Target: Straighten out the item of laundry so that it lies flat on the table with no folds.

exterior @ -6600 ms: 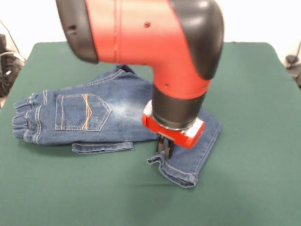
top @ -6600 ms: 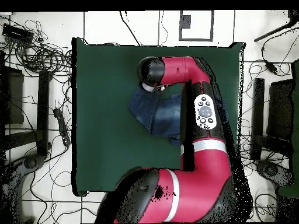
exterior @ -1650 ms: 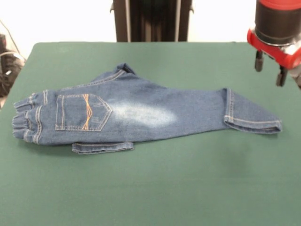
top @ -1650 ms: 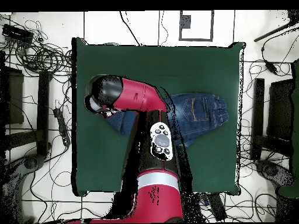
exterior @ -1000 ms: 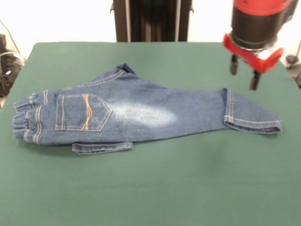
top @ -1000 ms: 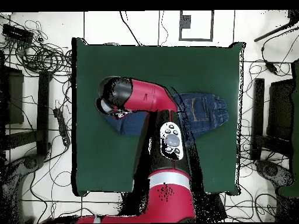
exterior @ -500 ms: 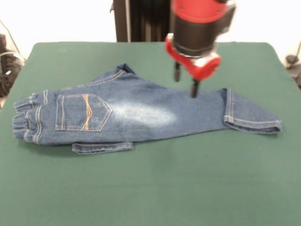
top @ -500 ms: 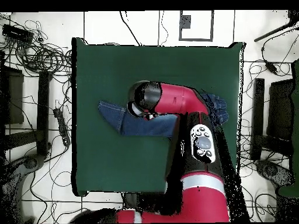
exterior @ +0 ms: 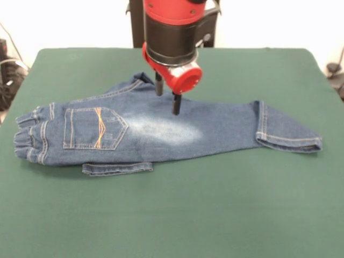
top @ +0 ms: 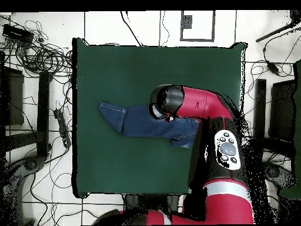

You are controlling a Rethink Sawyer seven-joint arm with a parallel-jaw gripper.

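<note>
- We find the jeans [exterior: 161, 131] mid-surface [exterior: 279, 215], one leg stretched out; a second hem pokes from beneath, so folds remain.
- End effector [exterior: 167, 99] hangs over the upper leg, fingers apart and empty, likely positioning for another pull.

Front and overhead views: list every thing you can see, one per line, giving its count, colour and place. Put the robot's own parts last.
Jeans: one, blue denim with a whitish patch, lying across the table's middle; waistband at the front view's left, one leg stretched to its right with the end folded back, a second hem showing under the near edge.
Pocket: one, blue with orange stitching, near the waistband.
Table: one, dark green, under the jeans.
Cables: many, black, on the floor beside the table in the overhead view.
Arm: one, red and black, over the jeans.
Gripper: one, black fingers, open, over the jeans' middle.
</note>
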